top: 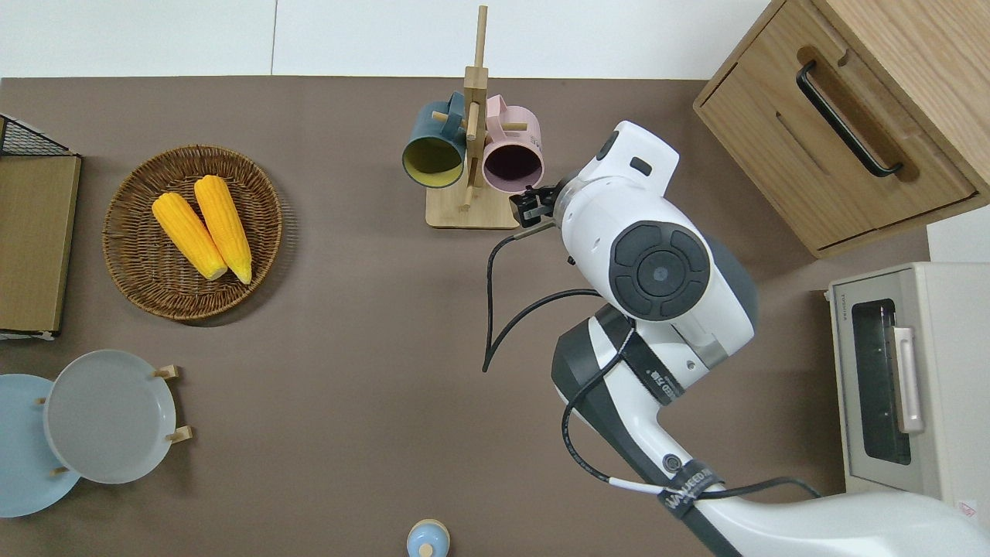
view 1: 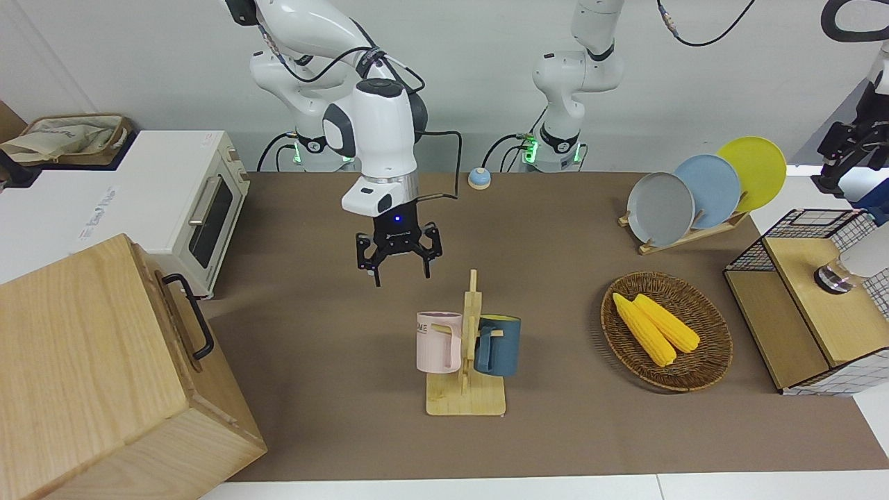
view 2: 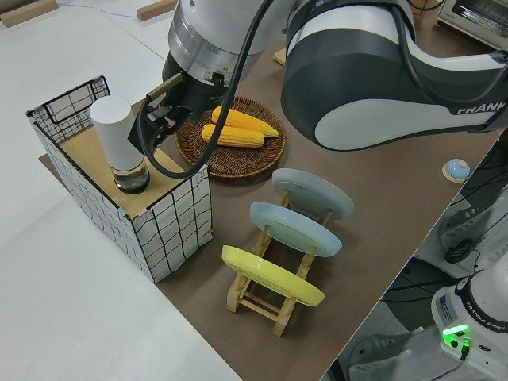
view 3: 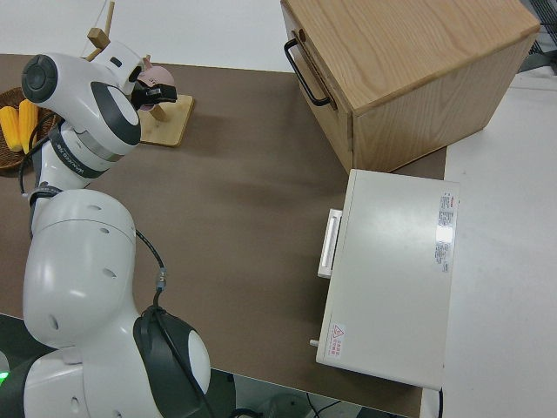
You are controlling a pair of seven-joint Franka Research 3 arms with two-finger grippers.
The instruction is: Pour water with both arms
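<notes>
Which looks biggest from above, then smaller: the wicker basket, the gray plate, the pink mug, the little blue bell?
1. wicker basket
2. gray plate
3. pink mug
4. little blue bell, partly cut off by the picture's edge

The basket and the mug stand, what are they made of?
The basket looks like woven wicker: brown, with a ribbed weave and a matte finish. The mug stand appears to be pale bamboo or light wood, with a smooth base and pegs; which of the two is unclear.

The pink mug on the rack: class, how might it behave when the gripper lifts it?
The pink mug looks rigid, so it should hold shape. It hangs on a peg, so pulling sideways could tip the slim rack. Its smooth wall may slip.
</notes>
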